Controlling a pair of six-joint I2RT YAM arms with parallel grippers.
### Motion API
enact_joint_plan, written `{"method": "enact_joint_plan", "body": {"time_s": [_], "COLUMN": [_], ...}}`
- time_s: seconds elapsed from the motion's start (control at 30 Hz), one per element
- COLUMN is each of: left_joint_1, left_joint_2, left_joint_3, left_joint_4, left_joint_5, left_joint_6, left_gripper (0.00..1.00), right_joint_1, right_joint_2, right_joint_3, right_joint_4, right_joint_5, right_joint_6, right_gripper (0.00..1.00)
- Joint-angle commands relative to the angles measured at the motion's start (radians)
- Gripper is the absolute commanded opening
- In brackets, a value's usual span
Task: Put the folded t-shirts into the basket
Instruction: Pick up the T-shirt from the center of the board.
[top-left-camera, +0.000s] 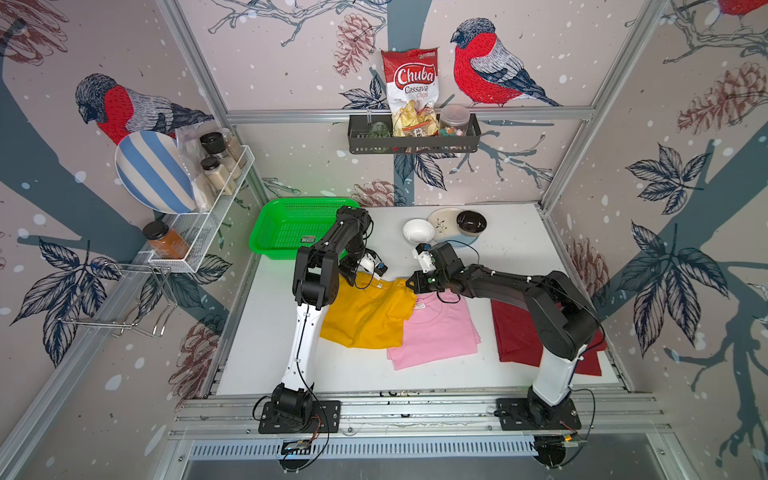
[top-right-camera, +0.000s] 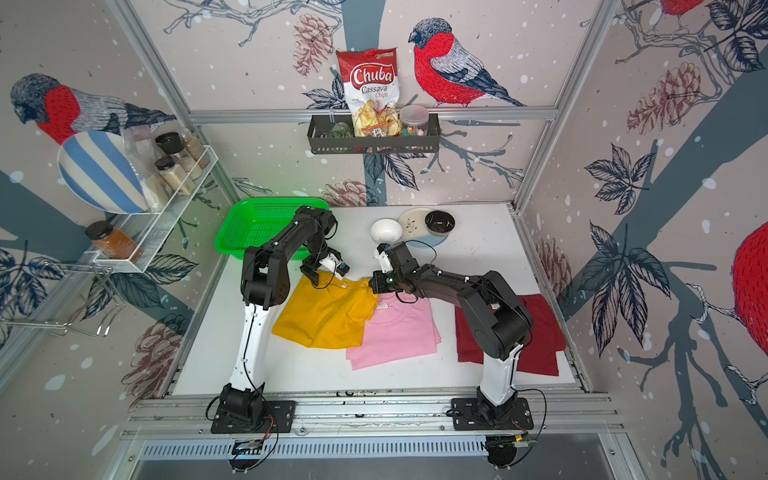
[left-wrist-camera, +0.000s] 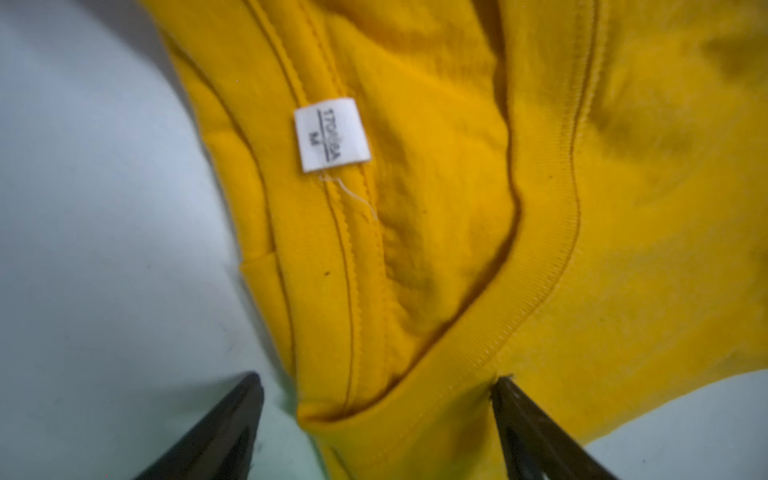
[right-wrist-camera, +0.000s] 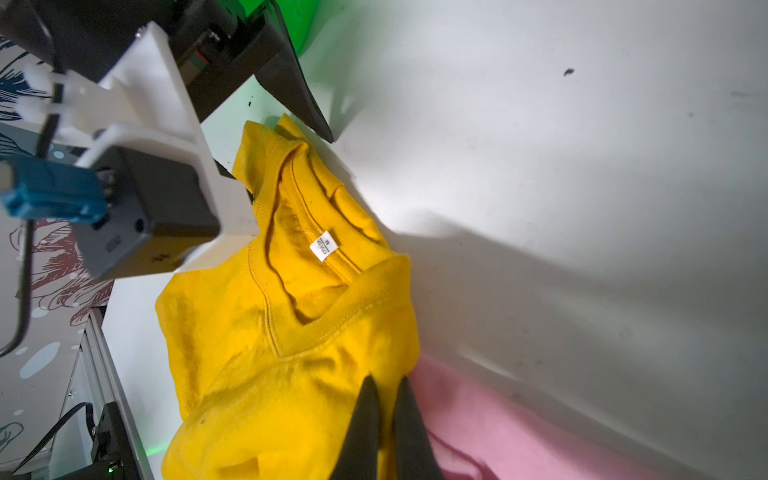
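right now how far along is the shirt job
Done: nothing; the bright green plastic basket holds no shirt. In hand: the right end effector is shut on a corner of the mustard yellow folded cloth t-shirt, and the open left end effector straddles its collar edge. To do: it plus the light pink folded t-shirt and dark red folded t-shirt.

- Between the spread jaws of the left gripper (left-wrist-camera: 376, 419) lies the collar fold of the yellow t-shirt (top-left-camera: 368, 316). One finger stands over bare table (top-left-camera: 519, 257).
- Just beyond that gripper stands the green basket (top-left-camera: 286, 228). The left arm (top-left-camera: 328, 249) arches over its near corner.
- Toward the right gripper (right-wrist-camera: 386, 415) runs the yellow t-shirt's collar edge.
- The right gripper's fingers pinch the yellow corner, with the pink t-shirt (top-left-camera: 436, 336) just under it.
- Beyond the right gripper, the white bowl (top-left-camera: 417, 235), plate (top-left-camera: 441, 217) and black bowl (top-left-camera: 471, 221) crowd together.
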Motion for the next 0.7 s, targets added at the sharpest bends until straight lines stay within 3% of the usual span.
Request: {"method": "enact_joint_plan", "body": {"time_s": [0.0, 0.13, 0.4, 0.57, 0.67], "left_joint_1": [-0.004, -0.014, -0.028, -0.039, -0.041], "left_joint_2": [0.042, 0.064, 0.079, 0.079, 0.069], "left_joint_3": [-0.01, -0.004, -0.002, 0.001, 0.001], "left_joint_4": [0.033, 0.046, 0.04, 0.013, -0.002], "left_joint_5": [-0.161, -0.213, -0.244, -0.265, -0.268], "left_joint_6": [-0.051, -0.061, -0.084, -0.094, -0.106], "left_gripper": [0.8, 0.7, 0.38, 0.02, 0.0], "right_joint_1": [0.001, 0.0, -0.001, -0.001, -0.001], "right_joint_2": [0.005, 0.004, 0.01, 0.031, 0.034], "right_joint_3": [0.014, 0.021, 0.034, 0.078, 0.096], "right_joint_4": [-0.02, -0.023, -0.027, -0.057, -0.063], "right_joint_5": [-0.029, -0.039, -0.053, -0.064, -0.071], "right_joint_6": [0.019, 0.023, 0.016, 0.005, 0.002], "right_gripper": [0.0, 0.0, 0.0, 0.0, 0.0]}}
